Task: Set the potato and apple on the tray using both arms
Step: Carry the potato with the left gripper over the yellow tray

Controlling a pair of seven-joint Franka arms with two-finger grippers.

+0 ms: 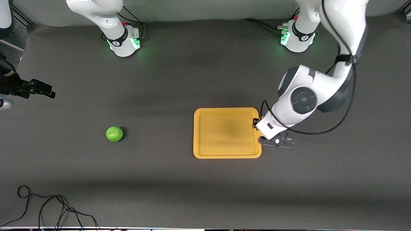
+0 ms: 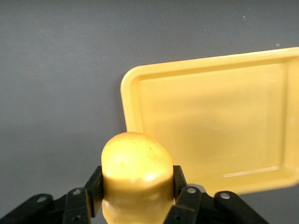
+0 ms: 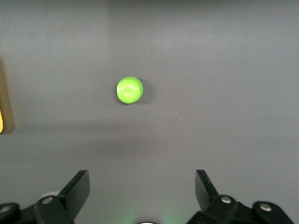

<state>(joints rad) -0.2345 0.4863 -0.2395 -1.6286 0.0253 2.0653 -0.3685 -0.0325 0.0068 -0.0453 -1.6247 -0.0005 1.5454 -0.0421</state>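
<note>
Jaws, left gripper (image 2: 135, 196): closed on the potato (image 2: 135, 175), which is clamped between the two black fingers (image 2: 93, 189) at its lower half. Jaws, right gripper (image 3: 142, 189): spread wide, nothing held between them.

Potato: a lumpy oblong yellow-orange lump with a smooth, slightly glossy skin, faint brown speckles and a rounded top; its tone is a shade lighter than the tray. It is held by the left gripper at the tray's edge toward the left arm's end of the table; it is lifted off the table. In the front view it is hidden under the arm's wrist.

Apple (image 1: 114, 133): a small round bright-green ball with a faceted, faintly wrinkled surface. It is set on the dark table (image 1: 160, 179) toward the right arm's end, well apart from the tray, untouched. It is also seen in the right wrist view (image 3: 129, 89), ahead of the open fingers.

Tray (image 1: 226, 155): a flat rectangular yellow-orange plastic piece with rounded corners and a low raised rim. It is laid near the table's middle. Nothing is carried on it.

Right gripper, position (image 1: 41, 89): held over the table's edge at the right arm's end, waiting.

Loose black cable (image 1: 48, 208): laid on the table at the edge nearest the front camera.
</note>
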